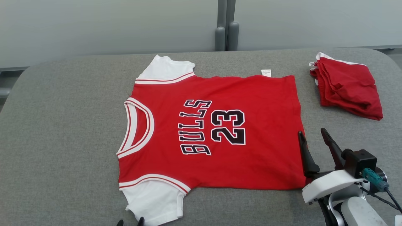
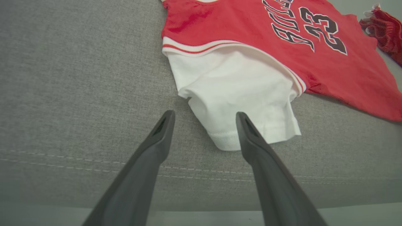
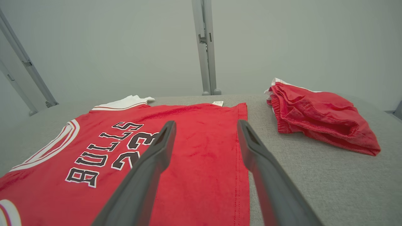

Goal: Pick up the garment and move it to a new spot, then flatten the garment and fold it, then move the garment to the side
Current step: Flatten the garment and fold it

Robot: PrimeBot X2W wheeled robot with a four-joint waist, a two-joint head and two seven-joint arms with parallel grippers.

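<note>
Jersey is lying flat and face up in the middle of the table, collar pointing to the table's left end, hem to its right end, print showing, cloth looking smooth with no big wrinkles

A folded red pile is sitting at the table's far right corner, apart from the jersey

Right gripper is hanging over the table's near right part with its long fingers spread wide and gripping nothing; in its wrist view the hem edge is running up between the two fingers, one finger over red cloth and the other over bare grey padding. The tips are not touching the cloth

Left gripper is waiting at the table's near edge, also spread wide and empty, aiming at the near white sleeve; one finger is crossing the sleeve's cuff in its wrist view, the other is over bare table

Reading the step: moving and flattening are looking done, folding is looking about to begin, nothing doubled over yet

Next move, as I am judging it: both grippers going down onto the near side of the table, left pinching the sleeve, right pinching the near hem corner, each taking both layers, then carrying that long edge together toward the table's far side. Uneven lift would be skewing the fold; a shallow pinch would be dropping the lower layer
</note>
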